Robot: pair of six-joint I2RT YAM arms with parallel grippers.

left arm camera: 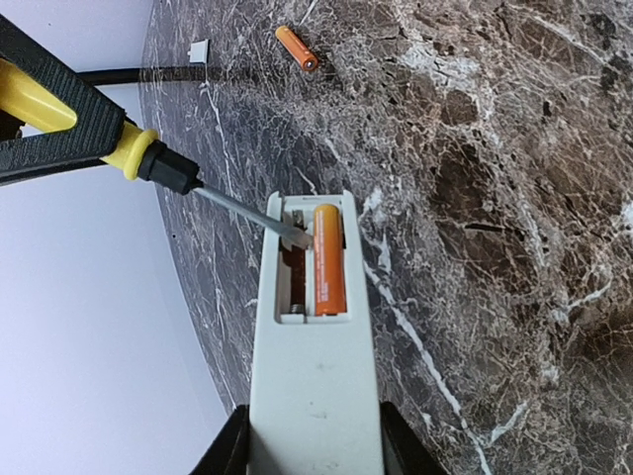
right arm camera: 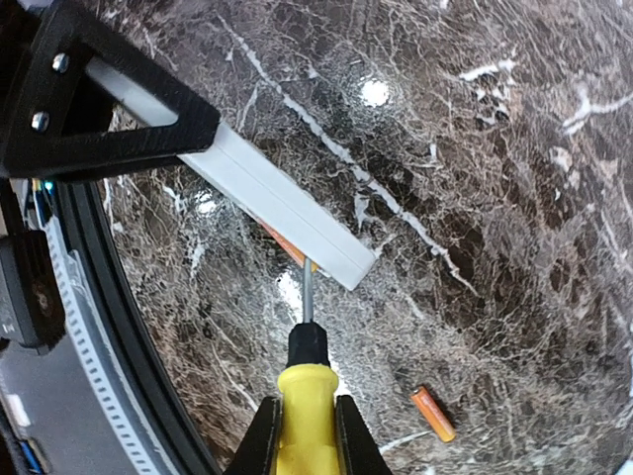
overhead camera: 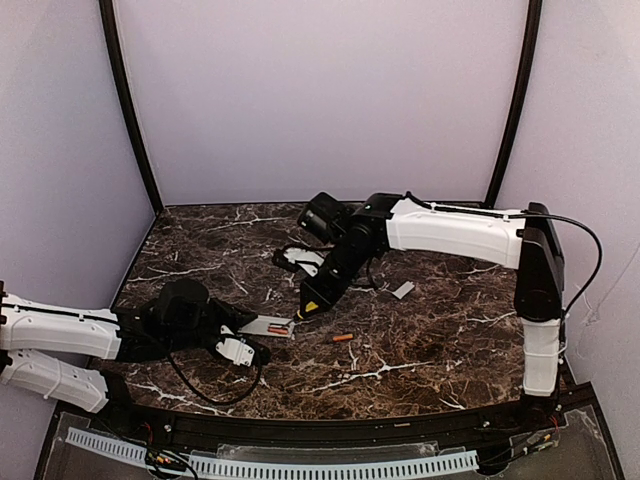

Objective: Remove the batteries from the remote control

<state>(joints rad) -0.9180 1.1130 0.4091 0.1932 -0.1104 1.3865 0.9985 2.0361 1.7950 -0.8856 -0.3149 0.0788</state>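
Note:
My left gripper is shut on the white remote control, held back side up above the table. Its open bay holds one orange battery; the slot beside it is empty. My right gripper is shut on the yellow-handled screwdriver, whose metal tip sits in the bay's far end against that battery. The other battery lies loose on the marble, also in the top view and the right wrist view. From above, the remote lies between both grippers.
The small grey-white cover piece lies on the marble right of the right gripper. A black cable loops under the left wrist. The table's toothed front rail runs along the near edge.

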